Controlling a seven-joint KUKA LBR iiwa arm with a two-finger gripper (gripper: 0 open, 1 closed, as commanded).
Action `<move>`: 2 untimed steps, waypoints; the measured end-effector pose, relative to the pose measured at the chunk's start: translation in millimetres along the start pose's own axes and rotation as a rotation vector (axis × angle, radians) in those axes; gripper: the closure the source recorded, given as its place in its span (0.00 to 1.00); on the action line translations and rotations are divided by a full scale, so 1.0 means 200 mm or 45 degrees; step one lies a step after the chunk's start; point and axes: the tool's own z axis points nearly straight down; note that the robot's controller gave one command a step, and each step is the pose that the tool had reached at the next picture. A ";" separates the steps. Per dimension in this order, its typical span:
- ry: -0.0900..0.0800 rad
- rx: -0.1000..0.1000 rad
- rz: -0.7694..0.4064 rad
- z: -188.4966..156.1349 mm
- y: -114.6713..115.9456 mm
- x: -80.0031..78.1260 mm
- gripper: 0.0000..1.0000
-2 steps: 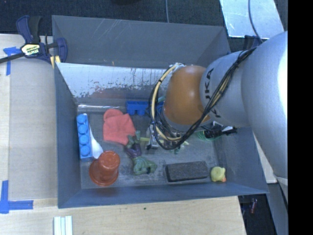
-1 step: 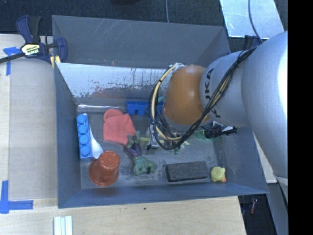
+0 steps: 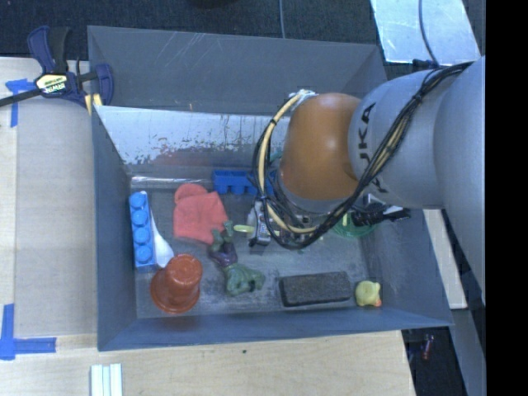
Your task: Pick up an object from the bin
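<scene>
My gripper (image 3: 264,223) hangs low over the middle of the bin, mostly covered by the arm's orange dome. Just left of it lie a small yellow-green piece (image 3: 243,229) and a purple toy (image 3: 221,251). A blue brick (image 3: 233,182) sits behind it, near the back wall. In front of it a dark grey block (image 3: 315,289) lies flat on the floor. A green thing (image 3: 356,224) peeks out from under the arm on the right.
A red soft lump (image 3: 199,213), a blue bumpy strip (image 3: 141,228), a white piece (image 3: 162,251), an orange cup (image 3: 176,283) and a green figure (image 3: 242,280) fill the left half. A yellow duck (image 3: 368,294) sits in the front right corner.
</scene>
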 end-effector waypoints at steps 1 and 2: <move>0.001 0.002 -0.036 -0.37 -0.11 0.01 1.00; 0.005 0.005 -0.042 -0.48 -0.10 0.00 1.00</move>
